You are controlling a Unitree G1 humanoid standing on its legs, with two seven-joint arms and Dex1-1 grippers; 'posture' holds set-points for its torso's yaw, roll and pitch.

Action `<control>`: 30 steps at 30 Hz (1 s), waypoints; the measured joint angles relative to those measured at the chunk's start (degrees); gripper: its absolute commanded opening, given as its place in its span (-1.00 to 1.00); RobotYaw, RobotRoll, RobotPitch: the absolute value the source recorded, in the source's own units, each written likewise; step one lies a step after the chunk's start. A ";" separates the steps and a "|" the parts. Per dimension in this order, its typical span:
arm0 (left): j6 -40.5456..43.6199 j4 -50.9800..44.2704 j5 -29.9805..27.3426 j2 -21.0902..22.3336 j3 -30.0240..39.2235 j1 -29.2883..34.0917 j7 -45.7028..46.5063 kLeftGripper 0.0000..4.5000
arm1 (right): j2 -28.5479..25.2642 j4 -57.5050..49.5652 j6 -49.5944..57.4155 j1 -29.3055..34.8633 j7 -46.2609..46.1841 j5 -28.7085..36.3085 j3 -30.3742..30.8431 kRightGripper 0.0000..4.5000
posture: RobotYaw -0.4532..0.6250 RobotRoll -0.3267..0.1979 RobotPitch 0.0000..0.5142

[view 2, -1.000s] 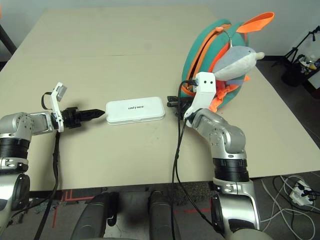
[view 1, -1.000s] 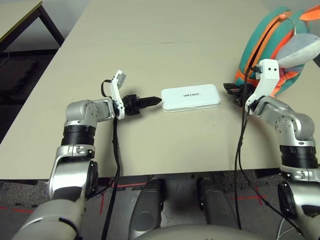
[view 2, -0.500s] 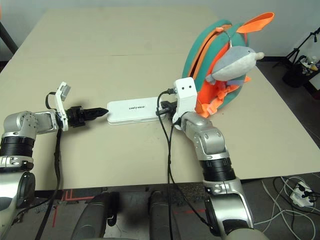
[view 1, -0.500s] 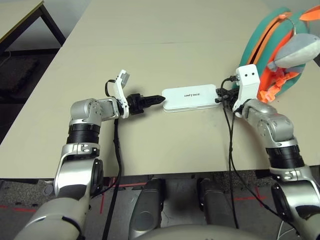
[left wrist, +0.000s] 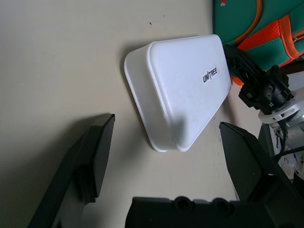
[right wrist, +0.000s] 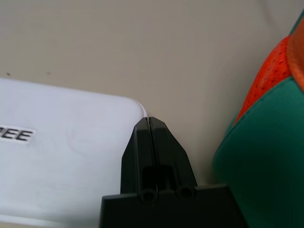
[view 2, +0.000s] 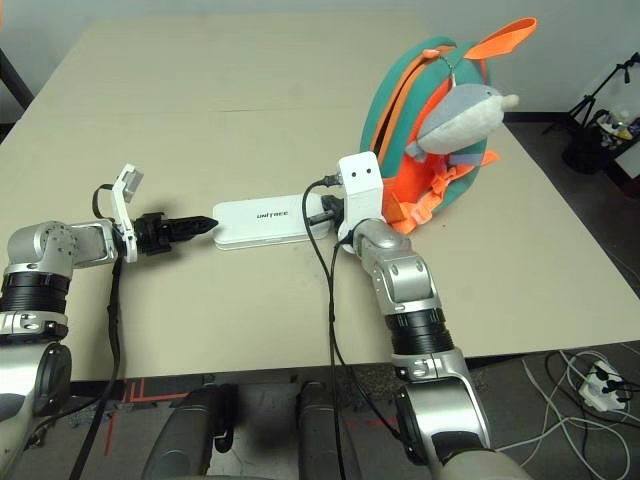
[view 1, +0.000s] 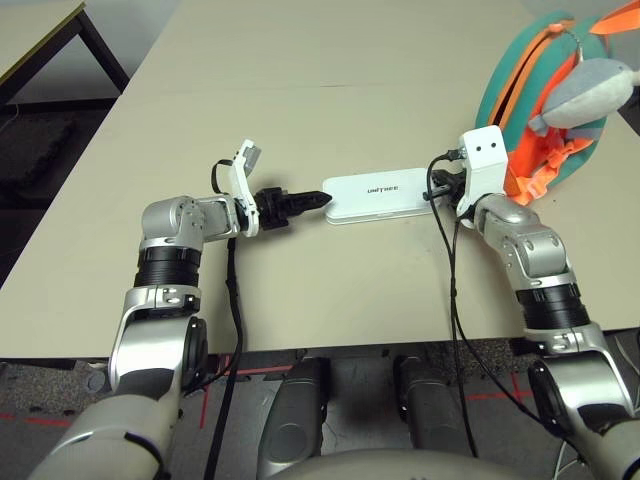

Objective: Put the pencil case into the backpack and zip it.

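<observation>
The pencil case (view 1: 381, 196) lies flat on the table (view 1: 330, 60), lettering up, roughly midway across it and well back from the near edge. Its long sides run parallel to that edge.

At its left short end is the left claw (view 1: 312, 199). From the head views its tip looks narrow and sits just beside the case's corner; the left wrist view shows its two fingers (left wrist: 92, 152) spread wide, one to each side of the case's near end, with bare table between each finger and the case. It is not gripping anything.

At the opposite short end is the right claw (right wrist: 149, 124), pressed together with its two fingers meeting along a thin seam. Its tip lies at the rounded corner of the case's right end, over or against the edge; whether it truly touches cannot be told.

Just beyond that claw stands the backpack (view 2: 395, 95), upright near the table's right edge, teal with orange trim and straps, a grey plush charm (view 2: 458, 112) hanging on its front. A narrow strip of table separates backpack and case.

Far side of the case, toward the table's far edge, is wide open surface, and so is the strip between the case and the near edge.
</observation>
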 measured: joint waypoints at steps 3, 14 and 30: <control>0.07 -0.05 -0.01 -0.04 0.00 0.00 0.02 1.00 | -0.02 -0.08 -0.23 0.32 -0.23 -1.63 0.35 -0.99 | 0.15 0.25 -0.34; 0.54 -0.47 -0.03 -0.26 -0.01 0.04 0.12 1.00 | -0.16 -0.16 0.48 1.16 -0.05 -4.13 0.68 -0.99 | 0.15 0.25 -0.34; 1.61 -0.61 -1.19 -0.31 0.20 0.05 0.98 1.00 | -0.58 -1.13 4.50 2.37 0.66 -5.64 0.75 -0.99 | 0.16 0.25 -0.30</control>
